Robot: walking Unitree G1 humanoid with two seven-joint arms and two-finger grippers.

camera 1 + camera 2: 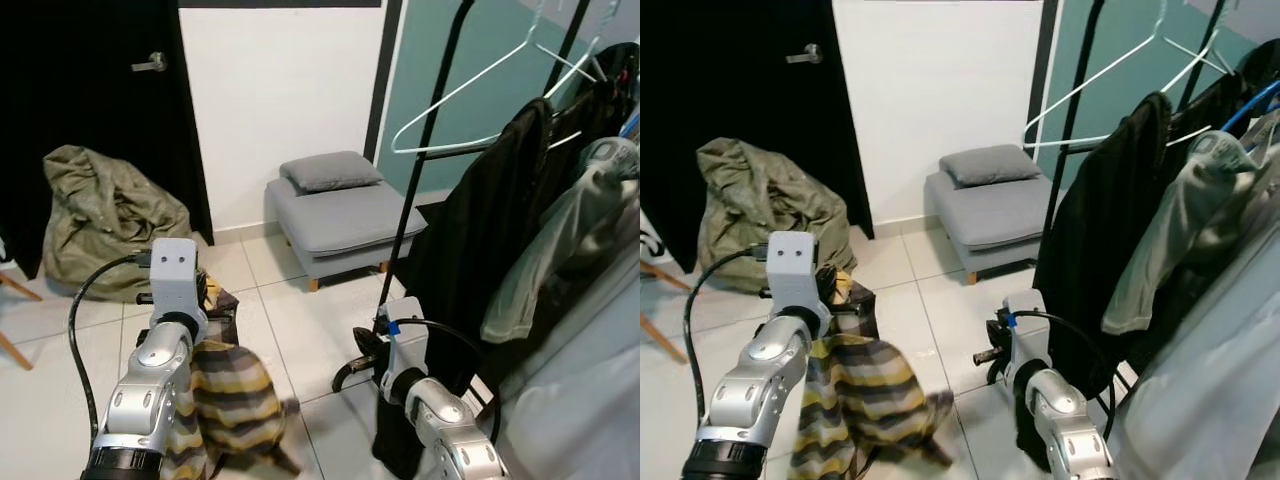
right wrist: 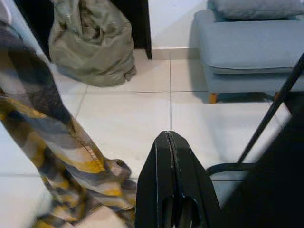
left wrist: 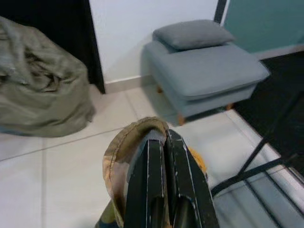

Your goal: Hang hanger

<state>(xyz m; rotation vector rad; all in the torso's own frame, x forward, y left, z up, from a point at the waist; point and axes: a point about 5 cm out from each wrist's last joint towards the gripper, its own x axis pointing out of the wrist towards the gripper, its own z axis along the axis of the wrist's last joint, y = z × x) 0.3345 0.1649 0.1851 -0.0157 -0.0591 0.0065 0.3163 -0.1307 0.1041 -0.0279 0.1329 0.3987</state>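
Left gripper (image 3: 164, 183) clamped on striped yellow-grey garment (image 1: 232, 395), lower left of frame, cloth draped clear of floor for carrying. Right gripper (image 2: 173, 190) pressed together, empty, lower centre. Beyond, black clothes rack (image 1: 425, 150) at right, white hanger (image 1: 500, 85) already hooked on its rail, upper right.

You see: yellow/grey striped cloth (image 1: 865, 395); white wire hanger (image 1: 480, 85); grey footstool (image 1: 345, 215) w/ cushion; olive bag (image 1: 105, 215); black jacket (image 1: 480, 240); white floor tiles (image 1: 290, 320).
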